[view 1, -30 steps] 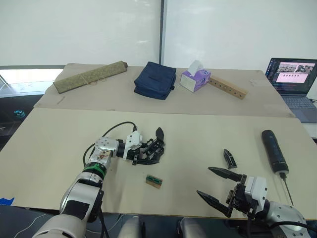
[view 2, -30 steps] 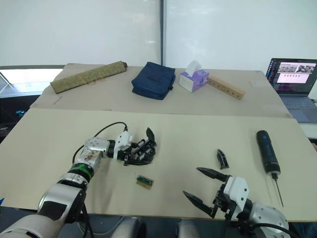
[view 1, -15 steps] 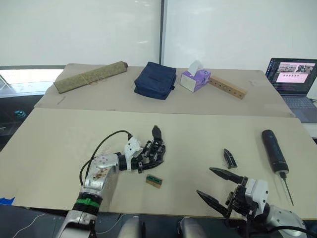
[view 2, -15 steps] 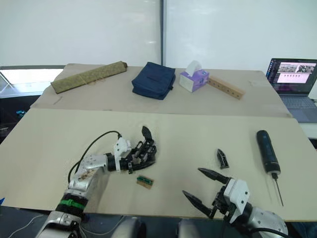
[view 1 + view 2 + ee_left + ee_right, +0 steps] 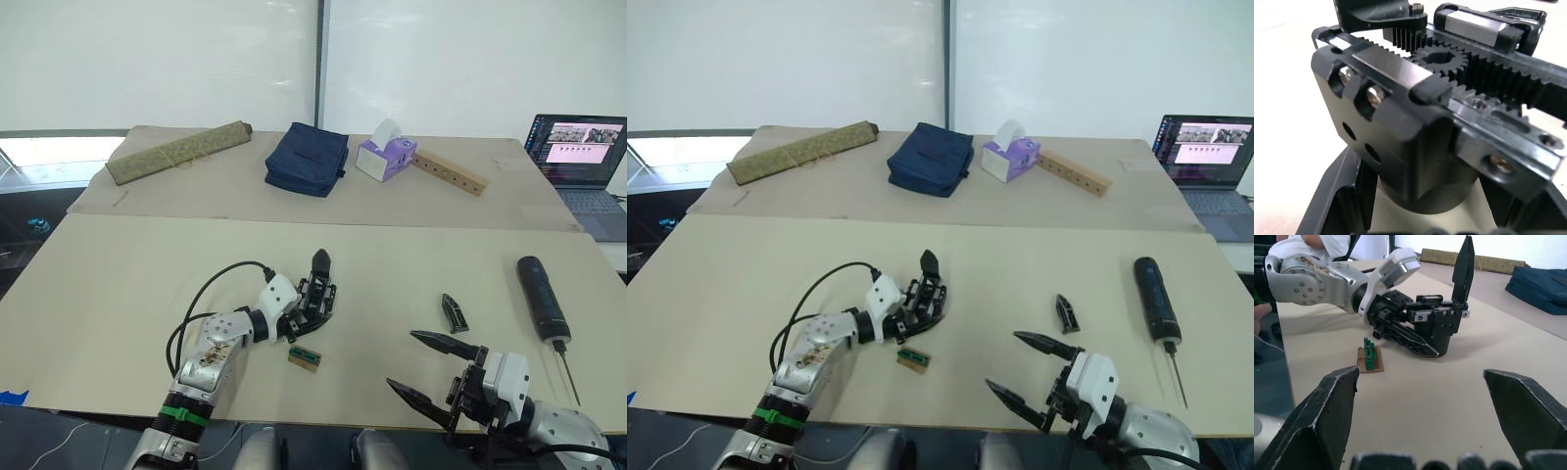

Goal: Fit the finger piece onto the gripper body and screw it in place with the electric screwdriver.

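No legible text, label, brand or number anywhere. Laptop (image 5: pixel 578 157) at 2 o'clock on far tabletop — screen shows pink panels with small dark thumbnails, lettering too small to read. Purple tissue box (image 5: pixel 386 157) at 12 o'clock — printed pattern on side, no words made out.

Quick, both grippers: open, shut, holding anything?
Left gripper: shut on the gripper body, which rests on the table.
Right gripper: open, holding nothing.
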